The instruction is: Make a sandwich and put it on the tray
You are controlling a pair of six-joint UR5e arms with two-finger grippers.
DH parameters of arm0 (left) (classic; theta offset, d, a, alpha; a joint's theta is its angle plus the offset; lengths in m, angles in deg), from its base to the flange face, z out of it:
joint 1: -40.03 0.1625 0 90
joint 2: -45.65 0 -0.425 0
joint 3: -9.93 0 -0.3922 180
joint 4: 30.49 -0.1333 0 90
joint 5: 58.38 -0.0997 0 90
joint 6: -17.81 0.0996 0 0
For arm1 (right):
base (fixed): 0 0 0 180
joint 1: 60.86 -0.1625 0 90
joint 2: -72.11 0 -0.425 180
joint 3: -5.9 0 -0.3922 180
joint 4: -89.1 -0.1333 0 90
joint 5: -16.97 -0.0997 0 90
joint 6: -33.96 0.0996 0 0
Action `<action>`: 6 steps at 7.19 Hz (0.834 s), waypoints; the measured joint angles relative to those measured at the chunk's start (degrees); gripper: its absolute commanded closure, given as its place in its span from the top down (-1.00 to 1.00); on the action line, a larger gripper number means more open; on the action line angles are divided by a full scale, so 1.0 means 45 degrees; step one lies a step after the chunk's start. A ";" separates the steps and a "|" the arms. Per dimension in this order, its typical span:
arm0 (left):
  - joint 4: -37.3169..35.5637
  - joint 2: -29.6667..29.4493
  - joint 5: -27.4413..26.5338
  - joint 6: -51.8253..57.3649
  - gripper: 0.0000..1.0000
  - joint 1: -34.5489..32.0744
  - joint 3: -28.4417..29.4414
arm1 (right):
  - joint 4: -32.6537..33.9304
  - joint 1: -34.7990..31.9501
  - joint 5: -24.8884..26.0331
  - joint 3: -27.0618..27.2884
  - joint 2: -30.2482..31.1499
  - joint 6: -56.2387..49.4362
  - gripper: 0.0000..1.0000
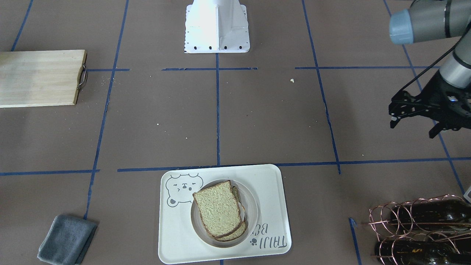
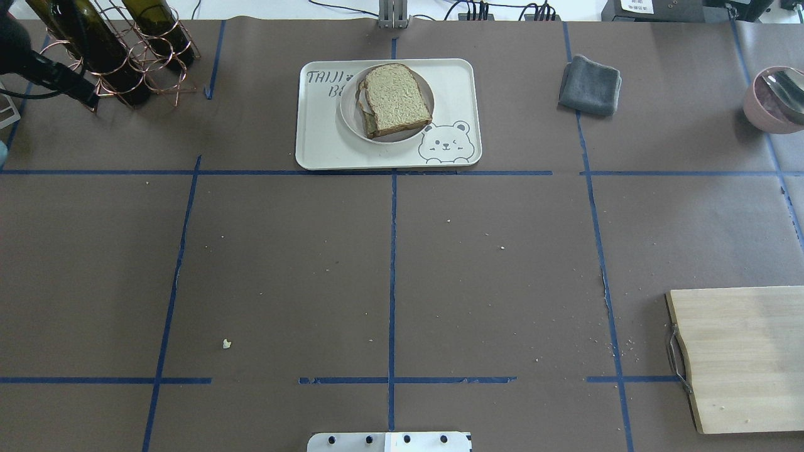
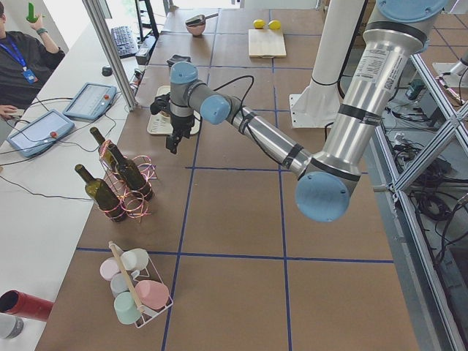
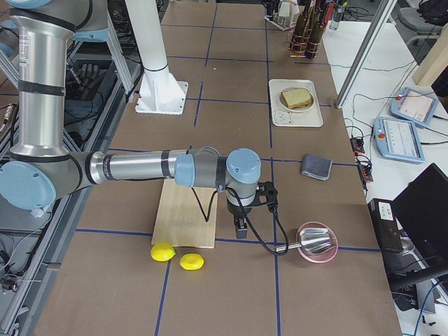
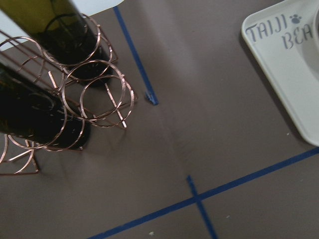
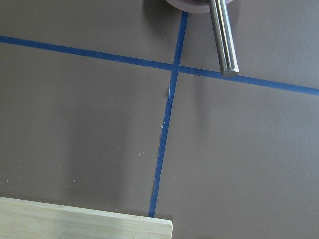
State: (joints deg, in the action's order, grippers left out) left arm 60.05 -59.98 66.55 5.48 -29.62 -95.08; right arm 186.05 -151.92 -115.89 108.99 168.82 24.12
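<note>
The sandwich (image 1: 219, 213) is two bread slices stacked on a small round white plate (image 1: 254, 200) that stands on the cream bear tray (image 1: 272, 184). It also shows in the overhead view (image 2: 394, 100). The egg is hidden between the slices. My left gripper (image 1: 414, 129) hangs open and empty above the table, well off to the tray's side and near the wine rack. The left wrist view shows the wine rack and a tray corner (image 5: 294, 99). My right gripper (image 4: 240, 227) shows only in the exterior right view, by the cutting board's corner; it is open.
A copper wine rack with dark bottles (image 2: 107, 56) stands at the far left. A folded grey cloth (image 2: 590, 85) lies right of the tray. A pink bowl with a metal utensil (image 2: 772, 103) and a wooden cutting board (image 2: 747, 358) are at the right. Two lemons (image 4: 162, 252) lie beyond the board.
</note>
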 measured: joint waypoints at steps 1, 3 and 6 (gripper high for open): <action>0.0027 0.1202 0.0634 0.1133 1.00 -0.0773 0.0054 | 0.0000 0.0010 -0.0005 0.0000 -0.0004 0.0000 1.00; -0.0021 0.3498 0.1412 0.2550 1.00 -0.2171 0.0297 | 0.0000 0.0026 -0.0007 0.0000 -0.0006 -0.0012 1.00; -0.0005 0.4969 0.1559 0.3462 1.00 -0.3810 0.0633 | -0.0017 0.0024 -0.0003 0.0019 -0.0020 -0.0036 1.00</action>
State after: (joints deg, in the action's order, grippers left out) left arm 60.02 -37.62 73.57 21.05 -46.76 -92.22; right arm 185.97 -151.82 -115.90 109.08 168.73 23.96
